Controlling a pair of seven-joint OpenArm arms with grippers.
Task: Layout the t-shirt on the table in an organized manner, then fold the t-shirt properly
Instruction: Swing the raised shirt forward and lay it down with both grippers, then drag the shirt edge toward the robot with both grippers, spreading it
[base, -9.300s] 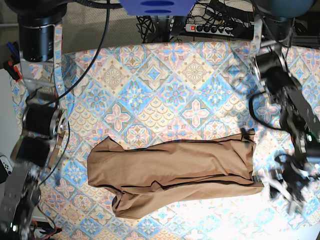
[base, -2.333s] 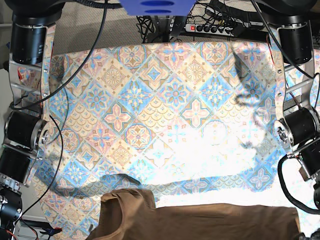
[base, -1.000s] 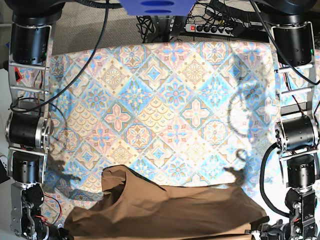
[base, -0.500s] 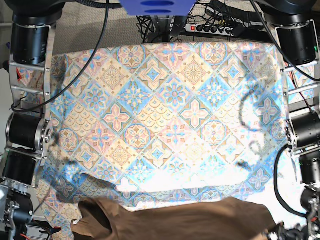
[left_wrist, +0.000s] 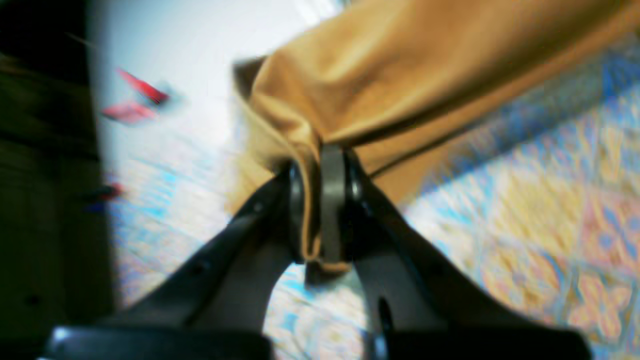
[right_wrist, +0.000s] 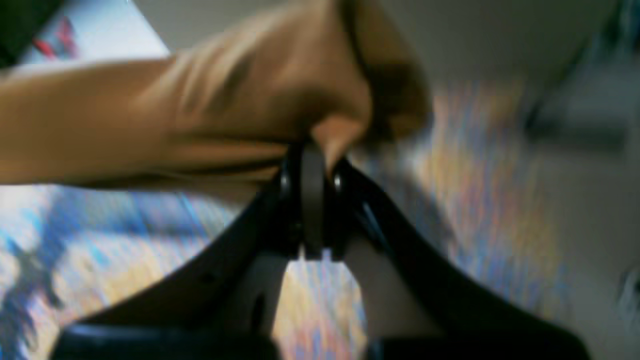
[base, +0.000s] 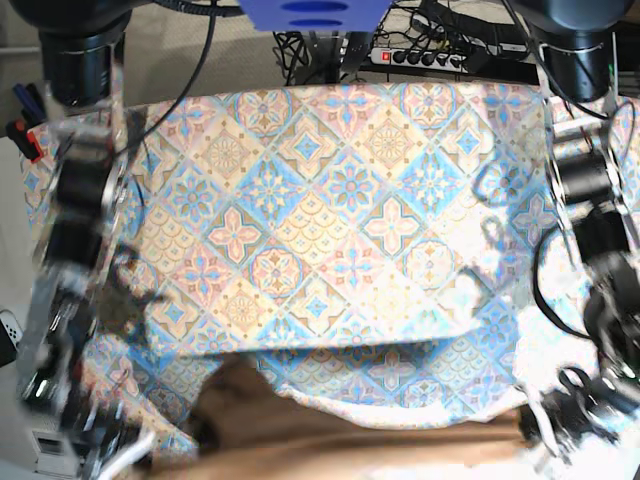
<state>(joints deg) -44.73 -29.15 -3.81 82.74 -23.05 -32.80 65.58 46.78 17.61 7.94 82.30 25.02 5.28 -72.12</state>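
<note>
both tools, the left tool (left_wrist: 320, 210) and the right tool (right_wrist: 310, 210), are pinched tight on two ends of the brown t-shirt (base: 340, 440), holding it stretched over the near edge of the worktop (base: 330, 200), probably to lay it flat.

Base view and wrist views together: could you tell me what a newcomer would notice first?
The tan t-shirt stretched along the near edge of the patterned table, blurred. Each wrist view shows a pinch: the left gripper and the right gripper are both shut on a bunched shirt edge.
</note>
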